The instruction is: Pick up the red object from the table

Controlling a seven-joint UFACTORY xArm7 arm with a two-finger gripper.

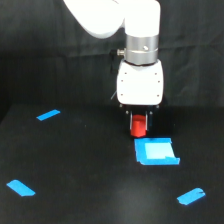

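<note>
Red object: small stubby block, centre-right of the table, just beyond the far edge of the blue square. Whether it rests on the surface or is raised off it cannot be told.

Gripper: hangs straight down from the white wrist, its dark fingers on either side of the block's top, apparently clamped on it; vertical approach suits a grasp from above.

Blue tape strips: far left, near left, near right. Well apart from the block, likely workspace markers.
</note>
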